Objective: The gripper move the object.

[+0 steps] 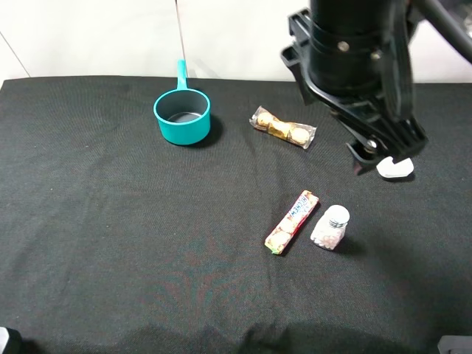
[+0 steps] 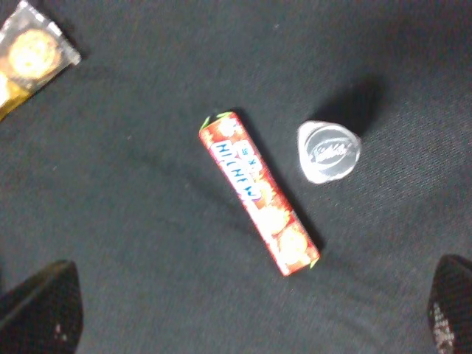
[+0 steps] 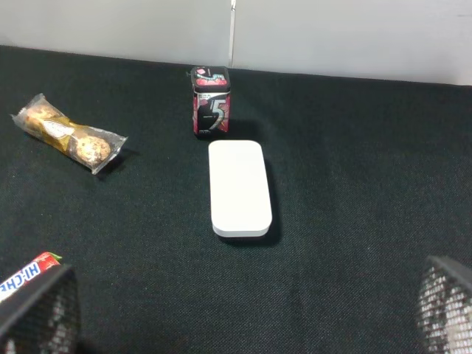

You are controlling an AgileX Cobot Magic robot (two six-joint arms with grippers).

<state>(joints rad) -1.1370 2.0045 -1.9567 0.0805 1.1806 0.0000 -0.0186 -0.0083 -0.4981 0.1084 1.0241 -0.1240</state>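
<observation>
The object, a small clear bottle (image 1: pixel 330 227) with a silver-white cap and pink-white candies, stands on the black cloth right of centre. A black arm hangs high at the upper right; its gripper (image 1: pixel 372 151) is above and behind the bottle, apart from it. It is the left arm. The left wrist view looks straight down on the bottle's cap (image 2: pixel 329 152). The left gripper (image 2: pixel 243 310) is open and empty, its fingertips (image 2: pixel 37 306) wide apart. The right gripper (image 3: pixel 243 310) is open and empty. The bottle is out of the right wrist view.
A long red candy roll (image 1: pixel 292 221) lies just left of the bottle. A clear chocolate pack (image 1: pixel 283 127) and a teal pot (image 1: pixel 182 116) sit farther back. A white flat box (image 3: pixel 239 188) lies before a dark pink-patterned can (image 3: pixel 211 101).
</observation>
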